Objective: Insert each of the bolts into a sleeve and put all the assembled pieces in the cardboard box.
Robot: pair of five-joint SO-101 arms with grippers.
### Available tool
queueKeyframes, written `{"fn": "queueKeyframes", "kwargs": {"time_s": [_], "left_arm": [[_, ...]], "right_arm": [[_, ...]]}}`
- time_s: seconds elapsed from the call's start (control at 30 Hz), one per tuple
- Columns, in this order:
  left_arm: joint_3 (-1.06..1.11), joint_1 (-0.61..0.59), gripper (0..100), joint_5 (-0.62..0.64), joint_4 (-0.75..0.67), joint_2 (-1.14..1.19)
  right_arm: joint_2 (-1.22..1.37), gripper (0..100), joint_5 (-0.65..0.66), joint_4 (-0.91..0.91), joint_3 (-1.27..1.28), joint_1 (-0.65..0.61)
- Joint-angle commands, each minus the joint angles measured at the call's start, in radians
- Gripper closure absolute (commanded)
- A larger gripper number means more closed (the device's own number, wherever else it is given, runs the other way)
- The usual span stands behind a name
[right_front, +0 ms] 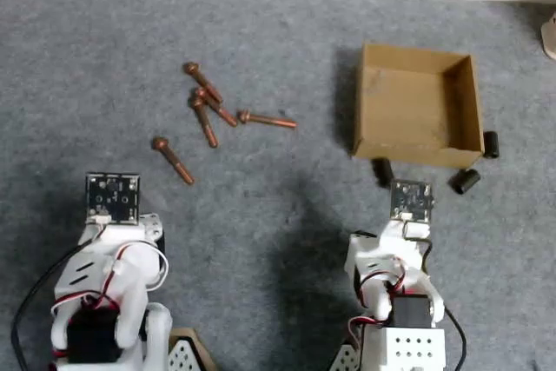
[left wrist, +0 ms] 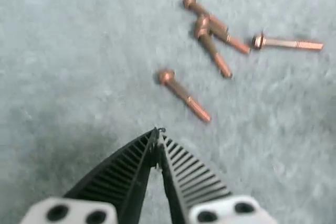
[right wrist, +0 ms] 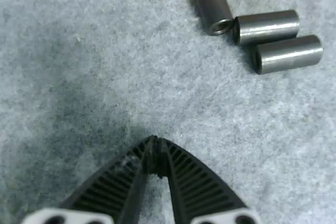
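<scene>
A grey felt-covered desk (right_front: pixel 287 32) is seen from above, with the left arm (right_front: pixel 109 275) and the right arm (right_front: pixel 395 280) set at its near edge. The left arm's jaws are pressed together, tip against tip, with nothing held between them, and are poised over bare felt. Five copper bolts are laid flat ahead of that arm. A single bolt (left wrist: pixel 184 95) is nearest the jaws yet apart from them, a cluster of three bolts (left wrist: pixel 209 43) is bunched and overlapping farther off, and a fifth bolt (left wrist: pixel 287 43) is laid just beside the cluster, on the side towards the cardboard box (right_front: pixel 417 106). The box is placed ahead of the right arm, open side up. The right arm's jaws are likewise closed on nothing, over bare felt. Ahead of them three dark metal sleeves are laid on their sides: a first sleeve (right wrist: pixel 212 3) is set close by the box's wall, and a pair of sleeves (right wrist: pixel 268 27) is laid side by side, one of them appearing to touch the first sleeve's open end. In the high view a corner sleeve (right_front: pixel 465 182) is seen near the box's near corner, and a side sleeve (right_front: pixel 491 144) beside the wall facing away from the bolts. Whether these belong to the three cannot be told.
</scene>
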Motion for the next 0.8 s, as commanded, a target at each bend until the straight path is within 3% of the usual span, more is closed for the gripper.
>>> {"fn": "queueKeyframes", "kwargs": {"time_s": [0.0,0.3,0.63,0.77], "left_arm": [[-0.105,0.005,99,0.006,0.021,0.077],[-0.340,0.007,99,0.006,0.025,0.644],[-0.476,0.007,99,0.012,-0.227,1.130],[-0.527,0.007,99,0.186,-0.298,1.280]], "right_arm": [[0.007,99.0,-0.009,0.001,0.148,0.008],[0.007,99.0,-0.009,0.001,0.148,0.008],[0.007,99.0,-0.009,0.001,0.148,0.008],[0.007,99.0,-0.009,0.001,0.148,0.008]]}}
